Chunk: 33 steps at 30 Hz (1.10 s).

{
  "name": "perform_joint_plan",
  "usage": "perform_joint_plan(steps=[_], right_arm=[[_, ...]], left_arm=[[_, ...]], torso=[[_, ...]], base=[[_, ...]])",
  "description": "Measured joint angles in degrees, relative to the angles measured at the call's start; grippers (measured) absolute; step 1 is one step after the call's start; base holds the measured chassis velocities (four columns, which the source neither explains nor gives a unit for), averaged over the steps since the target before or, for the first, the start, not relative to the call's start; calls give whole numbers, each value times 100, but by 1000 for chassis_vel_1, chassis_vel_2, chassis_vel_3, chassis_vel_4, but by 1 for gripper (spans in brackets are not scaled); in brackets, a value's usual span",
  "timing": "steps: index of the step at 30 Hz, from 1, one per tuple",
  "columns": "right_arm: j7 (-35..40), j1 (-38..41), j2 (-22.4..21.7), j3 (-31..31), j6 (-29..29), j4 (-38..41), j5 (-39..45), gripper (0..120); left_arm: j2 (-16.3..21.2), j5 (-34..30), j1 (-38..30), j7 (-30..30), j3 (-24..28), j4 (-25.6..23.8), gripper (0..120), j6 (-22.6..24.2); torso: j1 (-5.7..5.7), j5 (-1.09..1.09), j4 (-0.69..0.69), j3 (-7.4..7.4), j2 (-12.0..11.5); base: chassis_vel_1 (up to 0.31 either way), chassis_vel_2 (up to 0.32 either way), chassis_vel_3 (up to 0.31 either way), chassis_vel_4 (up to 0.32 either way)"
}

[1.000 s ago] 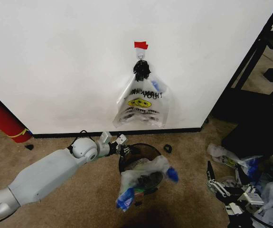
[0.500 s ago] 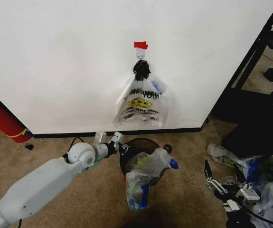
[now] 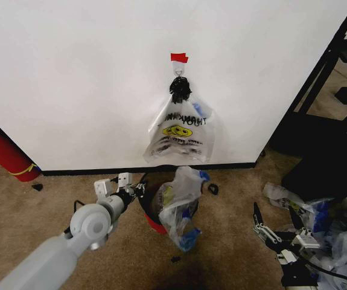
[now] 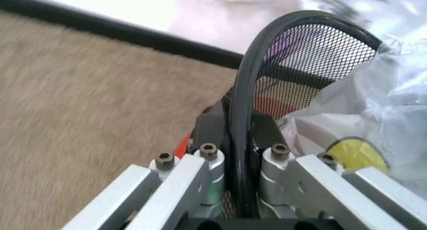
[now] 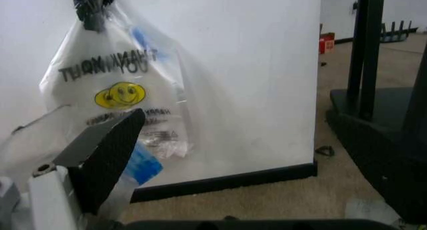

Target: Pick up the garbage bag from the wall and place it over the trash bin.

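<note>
**A:** So where's the bag sitting compared to the left gripper (image 3: 138,189)?

**B:** Just to the side of it. The left gripper is clamped on the black rim of the trash bin (image 4: 248,120), one finger inside the mesh and one outside. The garbage bag (image 3: 178,205) is bunched over the far side of that rim and spills down the front of the bin onto the carpet (image 3: 233,254).

**A:** How does the bag look?

**B:** Thin, see-through, crumpled, with blue patches and a yellowish bit showing through. The bin looks tipped toward the arm, red base peeking out, though I can't swear to that from here.

**A:** And the other arm?

**B:** The right gripper (image 3: 274,229) hangs low off to the right, fingers spread apart, holding nothing. A smiley "THANK YOU" bag (image 3: 181,130) hangs from the hook on the wall (image 3: 70,72).
</note>
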Motion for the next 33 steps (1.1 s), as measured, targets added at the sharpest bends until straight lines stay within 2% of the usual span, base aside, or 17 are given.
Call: perform_joint_plan(steps=[1,5,14,27,30,33], right_arm=[[0,0,0,0,0,0,0,100],[5,16,-23,-18,-44,39,1,100],[8,-60,-40,-80,-9,68,-68,100],[29,-39,-33,-181,-17,55,-147,100],[33,-38,-21,-202,-12,30,-162,100],[38,-38,-2,-237,1,19,-184,100]], left_arm=[[0,0,0,0,0,0,3,0],[-380,394,438,-535,-13,-94,3,-446],[-954,1035,835,-532,34,115,3,-1224],[-1079,1418,1030,-396,122,217,3,-1347],[-1079,1426,1053,-352,122,220,8,-1352],[-1131,1480,1063,-330,121,279,18,-1407]], torso=[[0,0,0,0,0],[0,0,1,0,0],[0,0,0,0,0],[0,0,1,1,0],[0,0,1,1,0],[0,1,0,0,0]], base=[[0,0,0,0],[0,0,0,0],[0,0,0,0],[0,0,0,0],[0,0,0,0],[0,0,0,0]])
